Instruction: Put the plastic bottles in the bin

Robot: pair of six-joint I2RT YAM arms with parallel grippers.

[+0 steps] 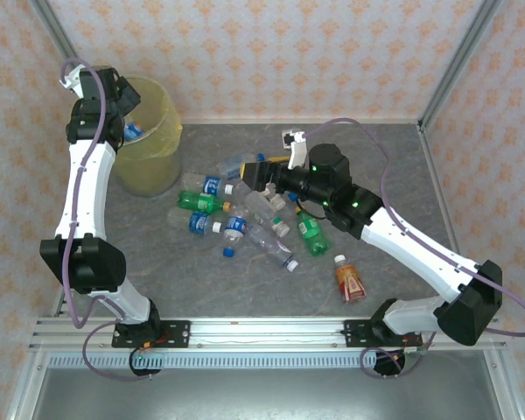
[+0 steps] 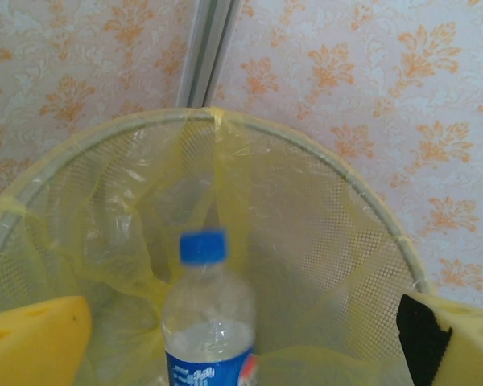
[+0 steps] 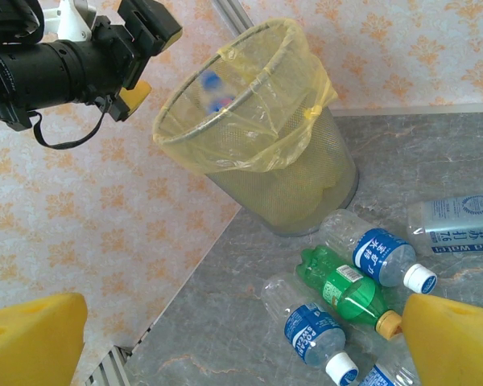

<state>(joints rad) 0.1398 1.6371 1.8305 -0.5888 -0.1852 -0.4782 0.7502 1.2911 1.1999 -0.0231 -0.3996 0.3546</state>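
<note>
With both pairs of jaws apart (left gripper (image 2: 241, 326) empty over the bin (image 2: 338, 165)), the right gripper (image 3: 245, 338) is well clear of the green bottle (image 3: 346, 289) and the clear bottles (image 3: 314, 334) crowding it.

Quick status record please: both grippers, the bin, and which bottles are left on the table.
left gripper: open, over the bin
bottle at left gripper: clear bottle with blue cap, upright between the fingers, touching neither in view
right gripper: open, empty, above the pile
pile of bottles: clear and green ones lying on the table, right of the bin
orange-red bottle: lying alone, apart from the pile
task: not finished
</note>
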